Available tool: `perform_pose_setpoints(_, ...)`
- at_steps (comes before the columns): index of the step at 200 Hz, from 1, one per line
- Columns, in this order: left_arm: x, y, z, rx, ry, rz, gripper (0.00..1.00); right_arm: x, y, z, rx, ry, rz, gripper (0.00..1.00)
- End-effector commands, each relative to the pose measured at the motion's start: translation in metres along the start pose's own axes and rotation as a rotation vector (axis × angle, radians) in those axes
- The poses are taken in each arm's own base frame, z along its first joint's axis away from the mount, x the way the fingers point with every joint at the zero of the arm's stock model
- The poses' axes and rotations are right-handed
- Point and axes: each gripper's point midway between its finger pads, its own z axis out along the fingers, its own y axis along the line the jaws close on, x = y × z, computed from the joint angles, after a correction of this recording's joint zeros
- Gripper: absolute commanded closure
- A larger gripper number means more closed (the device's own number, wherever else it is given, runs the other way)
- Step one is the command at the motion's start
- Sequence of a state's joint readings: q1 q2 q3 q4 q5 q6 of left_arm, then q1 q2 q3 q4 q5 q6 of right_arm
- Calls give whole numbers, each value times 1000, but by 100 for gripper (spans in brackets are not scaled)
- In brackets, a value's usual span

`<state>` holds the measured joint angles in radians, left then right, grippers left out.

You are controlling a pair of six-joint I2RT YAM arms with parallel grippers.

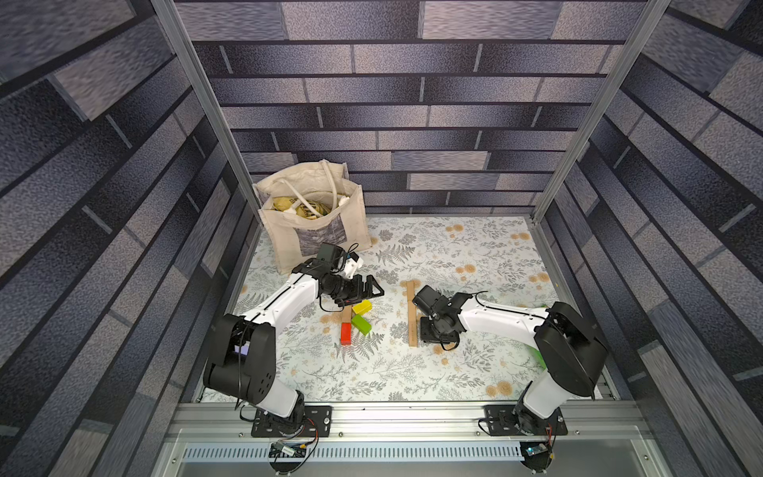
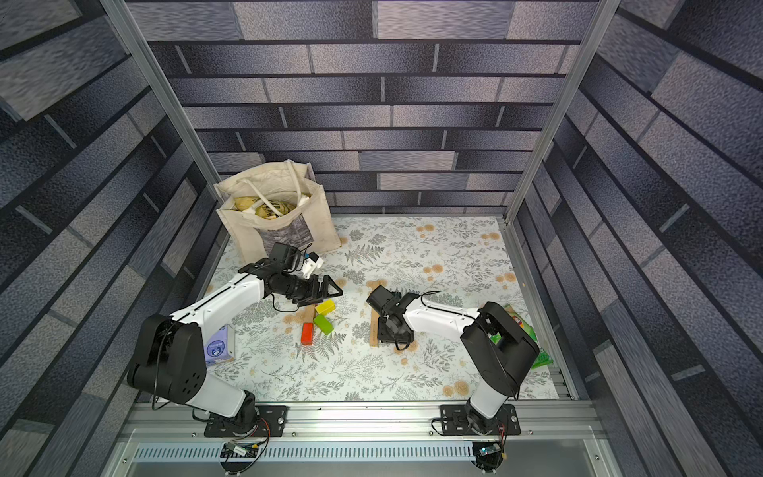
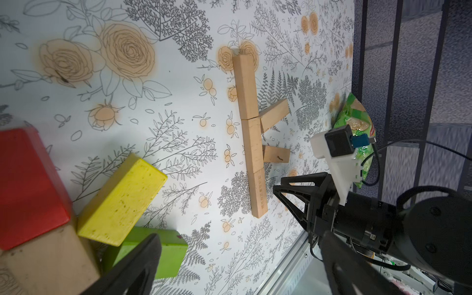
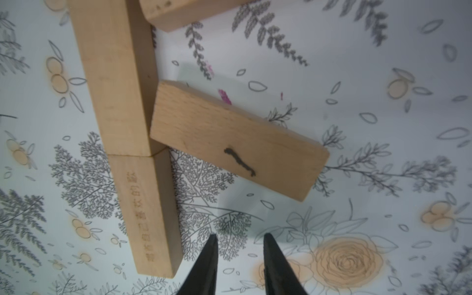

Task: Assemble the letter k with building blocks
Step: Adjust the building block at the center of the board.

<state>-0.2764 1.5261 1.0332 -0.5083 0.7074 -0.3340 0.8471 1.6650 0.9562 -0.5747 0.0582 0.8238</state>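
Observation:
A tan letter k lies flat right of centre: a three-block spine (image 1: 411, 314) (image 3: 251, 143) (image 4: 120, 89) with two slanted tan blocks, an upper one (image 3: 274, 115) and a lower one with a dark mark (image 4: 237, 143). My right gripper (image 4: 240, 238) (image 1: 431, 332) hangs over it. Its fingertips stand a narrow gap apart, empty and touching no block. Left of centre lie a red block (image 1: 346, 333), a yellow block (image 1: 362, 307), a green block (image 1: 361, 324) and a tan block (image 1: 346, 316). My left gripper (image 1: 371, 287) (image 3: 237, 281) hovers just behind them, wide open and empty.
A cloth tote bag (image 1: 313, 223) stands at the back left. A green snack bag (image 2: 520, 326) lies under the right arm near the right edge. A purple tissue pack (image 2: 219, 345) sits beside the left arm. The metal rail (image 1: 392, 413) bounds the front.

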Motion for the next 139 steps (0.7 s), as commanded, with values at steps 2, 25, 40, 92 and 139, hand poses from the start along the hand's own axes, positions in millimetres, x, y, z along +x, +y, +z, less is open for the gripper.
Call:
perform_pose_setpoints(2,-4,-13,-11,33,-9,6,0,-2,4,6,-1,-5,41,69)
perform_pose_setpoints(25,-5,-12,-11,46,-15,-3,0,-5,8,10,1,-3,46,70)
perform_pose_setpoints(40,-6,-12,-12,48,-18,-3,0,-7,7,10,18,-4,45,71)
perform_pose_setpoints(92,-7,-10,-11,51,-18,-6,0,-13,2,14,67,-18,42,72)
perform_pose_setpoints(139,-6,-10,-11,52,-16,-3,0,-19,-5,17,93,-19,62,74)
